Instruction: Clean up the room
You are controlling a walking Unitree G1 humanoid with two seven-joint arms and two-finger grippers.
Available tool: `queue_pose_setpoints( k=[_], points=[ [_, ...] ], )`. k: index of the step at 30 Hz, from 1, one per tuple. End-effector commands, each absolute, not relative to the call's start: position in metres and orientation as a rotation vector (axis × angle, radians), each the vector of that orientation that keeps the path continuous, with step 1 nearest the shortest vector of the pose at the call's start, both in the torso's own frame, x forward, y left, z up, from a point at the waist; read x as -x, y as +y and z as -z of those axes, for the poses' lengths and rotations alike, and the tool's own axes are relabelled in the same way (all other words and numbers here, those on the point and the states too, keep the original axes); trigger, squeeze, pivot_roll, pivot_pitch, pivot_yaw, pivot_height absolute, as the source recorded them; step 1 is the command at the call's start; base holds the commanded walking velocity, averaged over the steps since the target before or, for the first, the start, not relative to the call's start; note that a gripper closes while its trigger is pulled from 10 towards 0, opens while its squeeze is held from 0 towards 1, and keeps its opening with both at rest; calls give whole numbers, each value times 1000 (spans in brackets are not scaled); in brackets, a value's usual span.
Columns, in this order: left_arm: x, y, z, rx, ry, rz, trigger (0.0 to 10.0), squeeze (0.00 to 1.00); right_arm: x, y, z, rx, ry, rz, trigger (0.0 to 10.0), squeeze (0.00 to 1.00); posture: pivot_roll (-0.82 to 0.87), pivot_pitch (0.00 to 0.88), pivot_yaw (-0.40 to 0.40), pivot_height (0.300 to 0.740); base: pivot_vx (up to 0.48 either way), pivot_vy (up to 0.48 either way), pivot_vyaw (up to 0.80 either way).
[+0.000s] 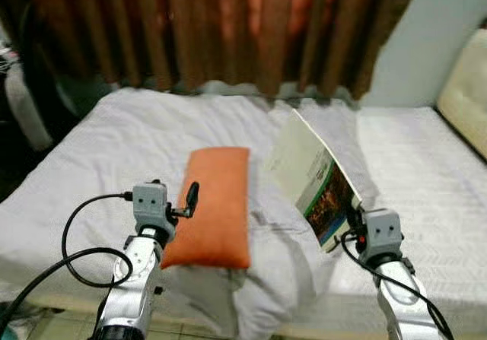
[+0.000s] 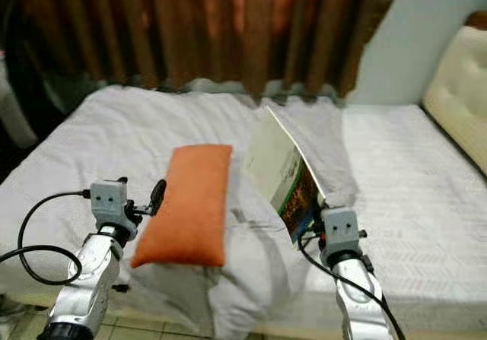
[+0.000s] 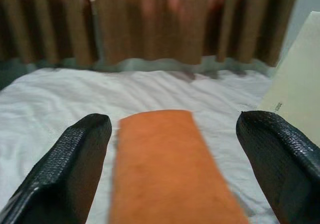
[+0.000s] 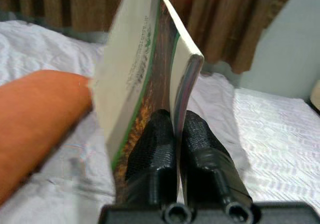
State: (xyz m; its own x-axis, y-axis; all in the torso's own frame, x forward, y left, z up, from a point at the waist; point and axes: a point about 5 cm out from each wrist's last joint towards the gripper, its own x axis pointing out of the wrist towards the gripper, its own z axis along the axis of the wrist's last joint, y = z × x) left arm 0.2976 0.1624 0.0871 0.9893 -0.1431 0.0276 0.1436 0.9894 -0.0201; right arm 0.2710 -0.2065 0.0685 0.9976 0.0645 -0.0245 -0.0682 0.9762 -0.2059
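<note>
The right gripper [image 4: 176, 134] has its jaws pinched on the lower corner of a book [image 1: 316, 176], one textured black finger on each side of it. The book is held up off the bed [image 1: 426, 180], tilted, closed, with a pale plain face, a green stripe and a dark brownish picture; its small print is too blurred to read. The left gripper [image 3: 175, 169] hovers with jaws spread wide, its knurled fingers [image 3: 75, 169] either side of an orange pillow [image 1: 217, 203] in the wrist view. The pillow is a long soft rectangle with a fuzzy fabric surface, lying on the rumpled white sheet just beside the book. The mattress to the right has a quilted zigzag texture. Brown pleated curtains [image 1: 228, 28] hang behind the bed
</note>
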Motion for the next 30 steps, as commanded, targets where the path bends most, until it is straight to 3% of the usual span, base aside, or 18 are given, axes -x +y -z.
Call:
queue_pose_setpoints(
  k=[1, 15, 30],
  points=[
    [-295, 153, -80, 29, -9, 177, 10000, 0, -270, -210, -75, 216, -10, -56, 0, 0, -83, 0, -4, 740, 0, -454, 0],
    [-287, 146, -72, 28, -10, 183, 10000, 0, -268, -208, -69, 180, 46, -110, 0, 0, -84, 0, -31, 740, 0, -459, 0],
    [-291, 160, -74, -7, -12, 168, 10000, 0, -273, -197, -66, 130, 63, -132, 0, 0, -63, 0, -13, 740, 0, -439, -85]
  ],
)
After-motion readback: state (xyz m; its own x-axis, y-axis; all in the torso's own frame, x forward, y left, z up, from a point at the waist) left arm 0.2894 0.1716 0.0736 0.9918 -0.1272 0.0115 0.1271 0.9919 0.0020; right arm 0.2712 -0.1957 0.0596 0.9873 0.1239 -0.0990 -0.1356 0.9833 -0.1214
